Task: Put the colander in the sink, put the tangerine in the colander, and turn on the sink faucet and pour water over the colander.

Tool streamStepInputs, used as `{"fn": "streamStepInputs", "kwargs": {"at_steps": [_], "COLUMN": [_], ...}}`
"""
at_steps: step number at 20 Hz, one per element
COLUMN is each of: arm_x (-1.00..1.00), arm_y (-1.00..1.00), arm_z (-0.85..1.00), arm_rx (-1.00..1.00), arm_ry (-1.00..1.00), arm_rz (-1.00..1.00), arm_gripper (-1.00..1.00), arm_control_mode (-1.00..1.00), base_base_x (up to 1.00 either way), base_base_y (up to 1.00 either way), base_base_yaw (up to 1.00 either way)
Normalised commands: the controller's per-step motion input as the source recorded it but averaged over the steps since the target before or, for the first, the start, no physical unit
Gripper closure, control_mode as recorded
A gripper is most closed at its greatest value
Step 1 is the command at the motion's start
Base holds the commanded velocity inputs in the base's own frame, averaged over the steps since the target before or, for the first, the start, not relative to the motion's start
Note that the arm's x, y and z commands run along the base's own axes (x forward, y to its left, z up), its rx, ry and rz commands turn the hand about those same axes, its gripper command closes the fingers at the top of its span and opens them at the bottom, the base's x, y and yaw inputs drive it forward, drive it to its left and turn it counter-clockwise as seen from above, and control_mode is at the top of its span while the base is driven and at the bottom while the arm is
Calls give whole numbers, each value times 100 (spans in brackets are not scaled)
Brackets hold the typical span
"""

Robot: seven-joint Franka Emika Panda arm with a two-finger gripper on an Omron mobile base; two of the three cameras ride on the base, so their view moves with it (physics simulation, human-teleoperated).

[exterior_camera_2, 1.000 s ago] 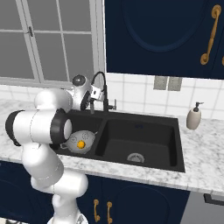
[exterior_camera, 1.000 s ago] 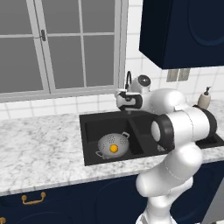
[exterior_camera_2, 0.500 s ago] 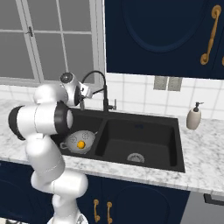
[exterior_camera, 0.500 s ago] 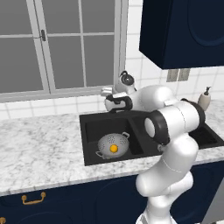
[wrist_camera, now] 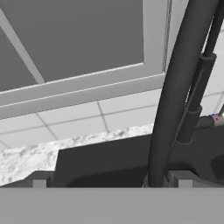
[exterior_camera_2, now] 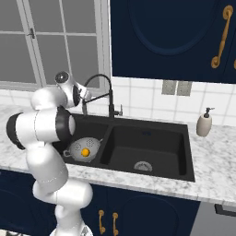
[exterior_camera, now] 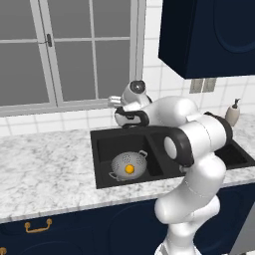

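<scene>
The gripper [wrist_camera: 111, 181] stands with its jaws spread wide and nothing between them, raised above the rear edge of the left basin of the sink [exterior_camera_2: 184, 152] and facing the window wall. Ahead of it in the hand view, the black gooseneck of the sink faucet [wrist_camera: 175, 87] rises upright and slightly tilted, its long axis running near-vertical, well right of the midline between the fingertips. A thinner black stem stands just beside the main tube on its right. Below the hand, the colander [exterior_camera: 127, 165] sits in the left basin with the tangerine [exterior_camera: 129, 169] inside it. Beyond the faucet lie the tiled backsplash and the window frame [wrist_camera: 87, 83]. My judgement: only the faucet step is left, and the approach calls for a move to the right, toward the faucet's handle side.
</scene>
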Motion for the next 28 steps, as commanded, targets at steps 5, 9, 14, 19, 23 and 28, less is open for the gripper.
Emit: {"fn": "streamStepInputs", "kwargs": {"at_steps": [5,9,14,19,23,28], "arm_x": [-59,-100,-100,-95,-47,-3], "arm_y": [9,-48,-90,-100,-100,-93], "arm_z": [64,81,56,10,0,0], "arm_rx": [0,0,0,1,4,16], "arm_ry": [-1,-9,-8,-1,0,0], "arm_rz": [0,0,0,0,0,2], "arm_gripper": [-100,-100,-100,-100,-100,-100], "arm_control_mode": [-100,-100,-100,-100,-100,-100], "base_base_x": [0,0,0,0,0,0], "base_base_y": [0,0,0,0,0,0], "base_base_yaw": [0,0,0,0,0,0]}}
